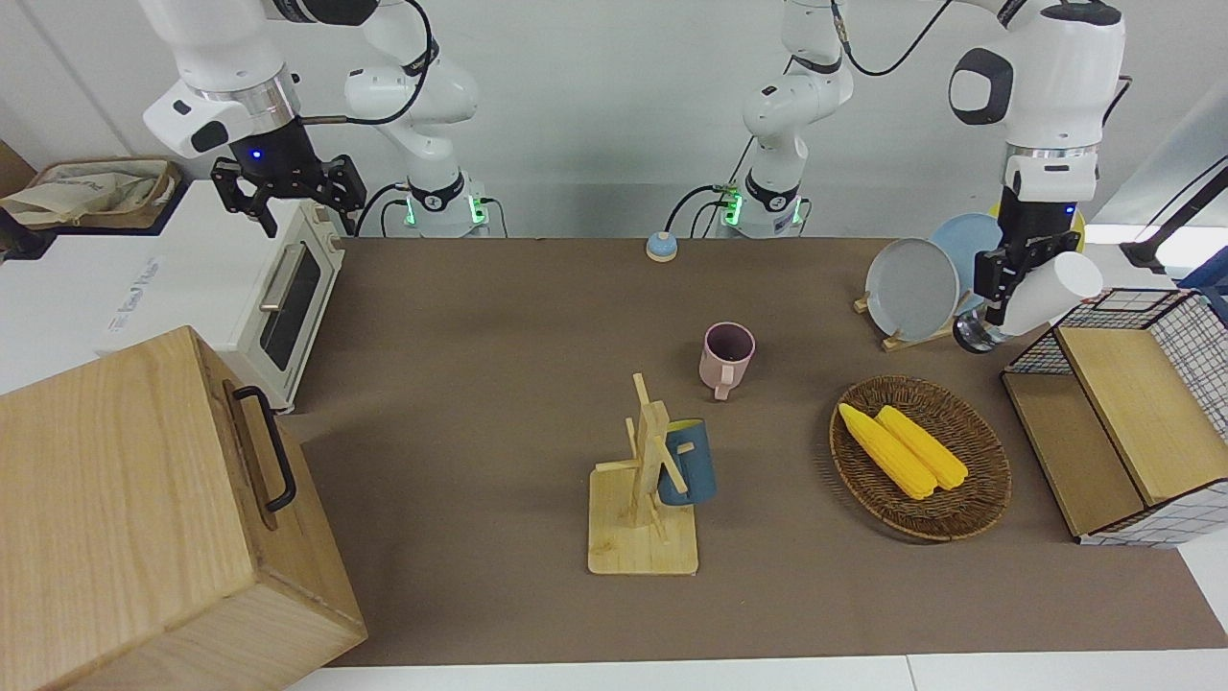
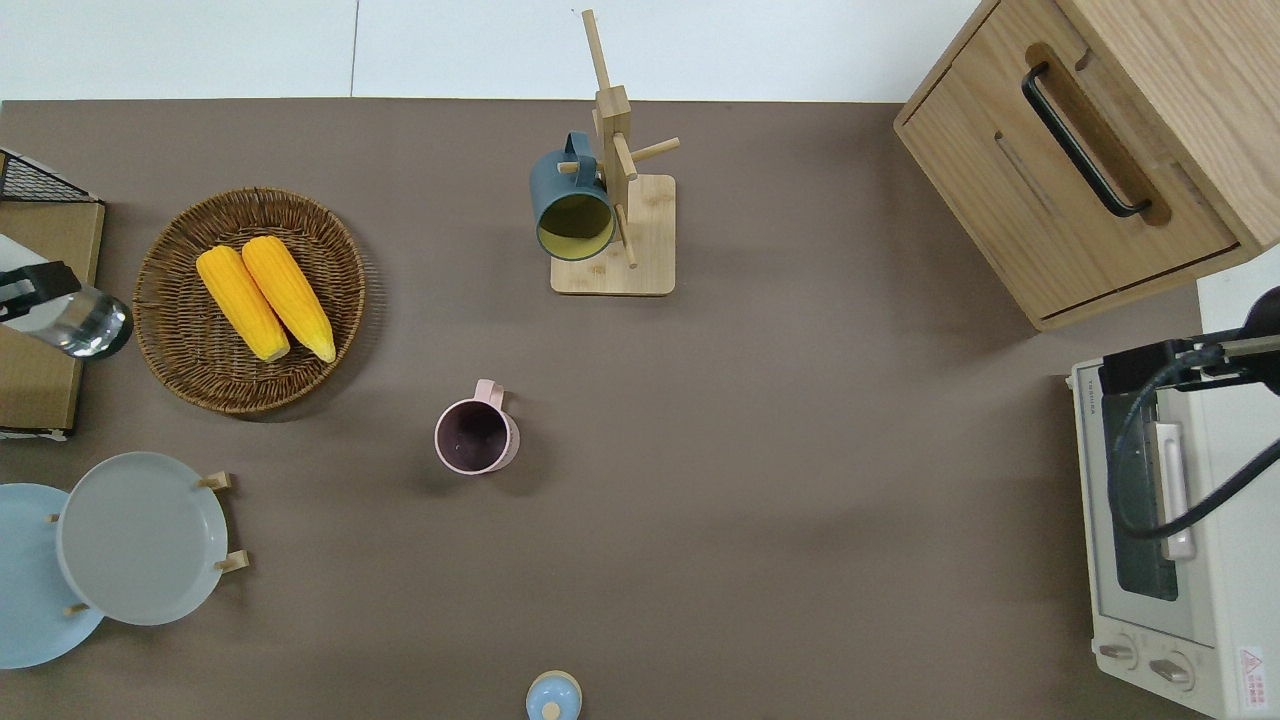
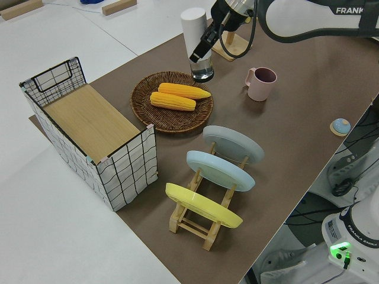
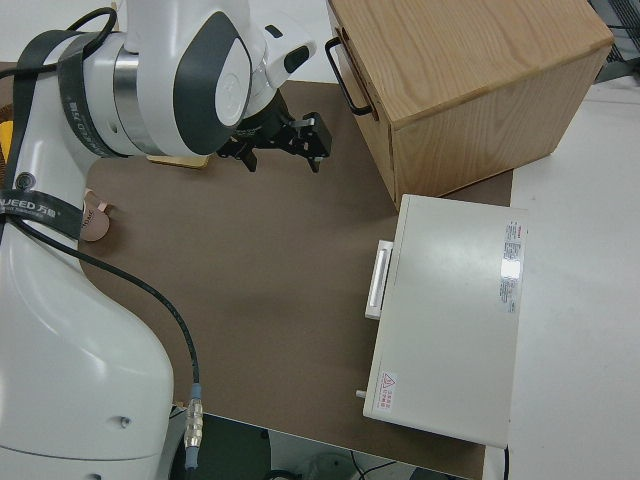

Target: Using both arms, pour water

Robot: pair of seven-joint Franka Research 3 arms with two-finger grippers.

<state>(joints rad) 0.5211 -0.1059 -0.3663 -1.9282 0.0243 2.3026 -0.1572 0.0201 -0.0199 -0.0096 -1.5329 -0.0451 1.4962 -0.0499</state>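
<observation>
Front view shows the left gripper [image 1: 998, 288] clenched on a bottle [image 1: 1041, 297] with a white cap end and clear base, tilted, held up in the air near the wire basket [image 1: 1118, 317]. The pink mug [image 1: 726, 357] stands well apart from the bottle, slightly toward the left arm's end, so the left arm is nearer. The right gripper [image 1: 288, 192], jaws spread and empty, is parked

You can read "FRANKA" on the left arm [image 3: 331, 21] link in the left side view, and "FRANKA EMIKA" on its base [image 3: 355, 234]. The toaster oven [image 4: 455, 320] carries a red warning triangle sticker; its wording is illegible.
</observation>
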